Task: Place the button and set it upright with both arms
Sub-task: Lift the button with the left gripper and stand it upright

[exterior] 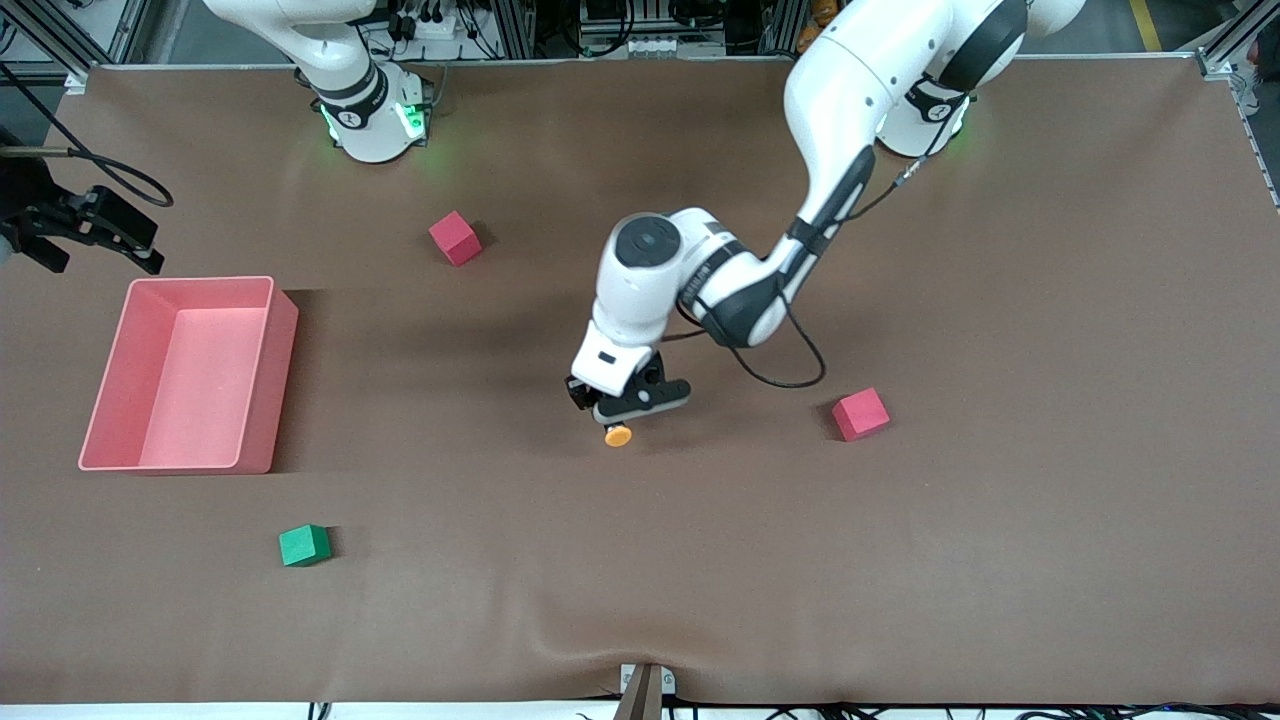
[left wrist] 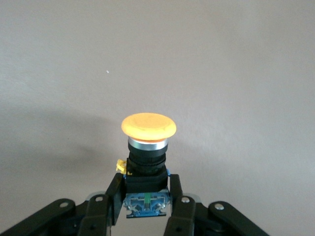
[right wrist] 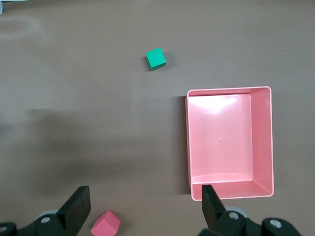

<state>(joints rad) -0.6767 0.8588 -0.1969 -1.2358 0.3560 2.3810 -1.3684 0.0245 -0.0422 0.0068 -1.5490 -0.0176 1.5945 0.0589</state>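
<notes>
Left claw [exterior: 617, 418], over mid-counter [exterior: 640, 560], was closed on the black body of the button [exterior: 618, 434], whose orange cap pointed downward; placing and uprighting judged outstanding. Right claw [right wrist: 142, 206] waited spread wide and empty above bare table by the pink bin [exterior: 190, 372], which held nothing. Red and green cubes lay scattered apart.

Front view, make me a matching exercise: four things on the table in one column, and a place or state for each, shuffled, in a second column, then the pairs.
1. button
2. green cube
3. pink bin
4. right gripper

A. open, over bare table by a red cube
B. nearest the front camera
C. clamped in the left gripper
D. empty, toward the right arm's end

Pairs: 1-C, 2-B, 3-D, 4-A
</notes>
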